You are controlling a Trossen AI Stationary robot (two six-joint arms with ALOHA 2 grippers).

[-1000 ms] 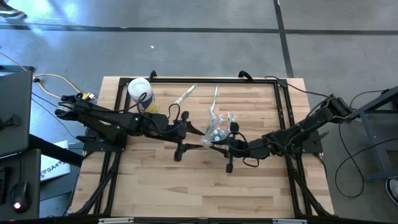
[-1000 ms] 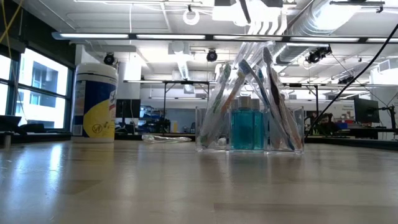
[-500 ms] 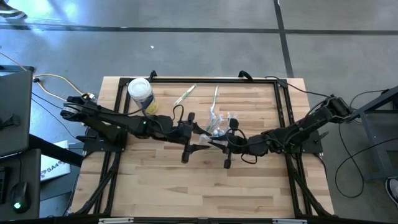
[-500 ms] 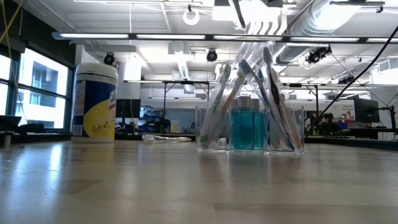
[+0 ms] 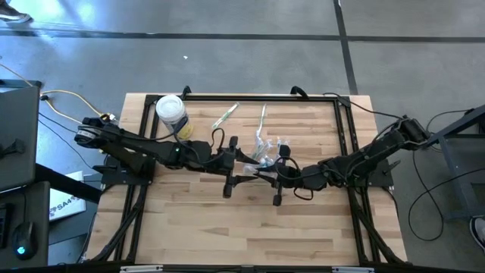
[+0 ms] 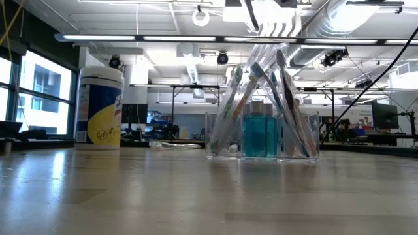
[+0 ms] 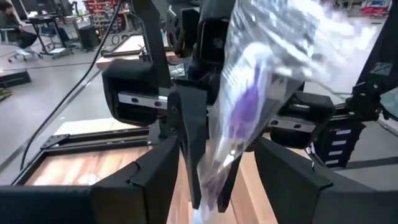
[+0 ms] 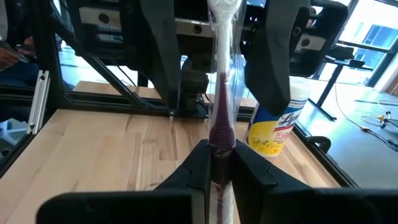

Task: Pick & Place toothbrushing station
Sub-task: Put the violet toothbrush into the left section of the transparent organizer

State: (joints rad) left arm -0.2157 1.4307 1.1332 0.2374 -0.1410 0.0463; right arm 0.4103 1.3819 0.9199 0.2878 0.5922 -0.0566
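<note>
We take the toothbrushing station (image 5: 267,154) as our landmark: it stands on the wooden table (image 5: 197,212), a little behind the table's middle. In the low view it is a clear boxy holder (image 6: 262,138) with a blue bottle (image 6: 260,134) inside and wrapped toothbrushes (image 6: 251,98) leaning out of it.

Far to the left of the station, near the table's back left corner, stands a white tub with a yellow label (image 5: 171,114); the low view shows it upright (image 6: 100,108). Between the tub and the station, toward the back edge, a wrapped toothbrush (image 5: 226,116) lies flat on the wood. Another long wrapped item (image 5: 262,121) lies just behind the station.

Our left gripper (image 5: 241,168) reaches in from the left and sits just left and front of the station. Its fingers (image 7: 155,174) stand apart, and a wrapped purple toothbrush (image 7: 239,118) passes between them; we cannot tell whether they touch the wrapper.

Our right gripper (image 5: 267,174) comes in from the right, just in front of the station, facing the left one. Its fingers (image 8: 200,163) are pressed together on the same wrapped purple toothbrush (image 8: 221,118), which rises upright from them. Beyond it, the right wrist view shows the labelled tub (image 8: 275,127).
</note>
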